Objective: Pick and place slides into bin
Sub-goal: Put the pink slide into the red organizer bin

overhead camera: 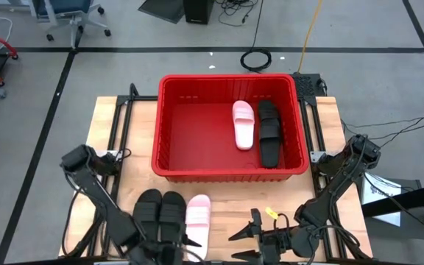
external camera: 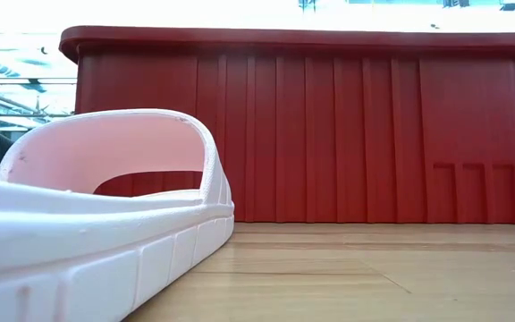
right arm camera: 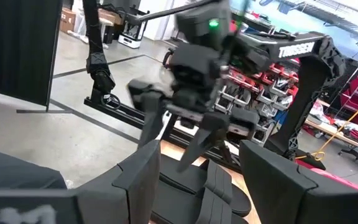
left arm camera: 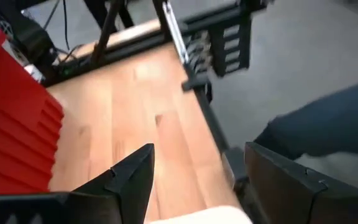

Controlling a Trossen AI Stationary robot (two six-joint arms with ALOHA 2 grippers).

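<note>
Three slides wait on the near part of the table: two black slides (overhead camera: 160,210) side by side and a pink slide (overhead camera: 197,217) just to their right, all short of the near wall of the red bin (overhead camera: 169,168). Inside the bin already lie a second pink slide (overhead camera: 243,125) and a black one (overhead camera: 269,132), side by side toward its right half. From table height the pale slide (external camera: 97,215) fills the near left, with the bin's ribbed wall (external camera: 329,134) behind it.

My left gripper (overhead camera: 169,250) hovers at the near edge, right over the near ends of the black pair and the pink one, fingers (left arm camera: 132,180) spread wide with nothing between them; only bare wood and a pale sliver, probably the pink slide's edge, show below. My right gripper (overhead camera: 260,235) sits high at the near edge, to the right of the pink slide, jaws also wide and empty, pointing left toward my other arm.

I judge the step to be the approach for the next pick, with three slides on the table to move. Next I need to choose one slide, drop the left fingers astride its strap or side, close firmly, then lift clear of the rim before carrying it far into the bin.
</note>
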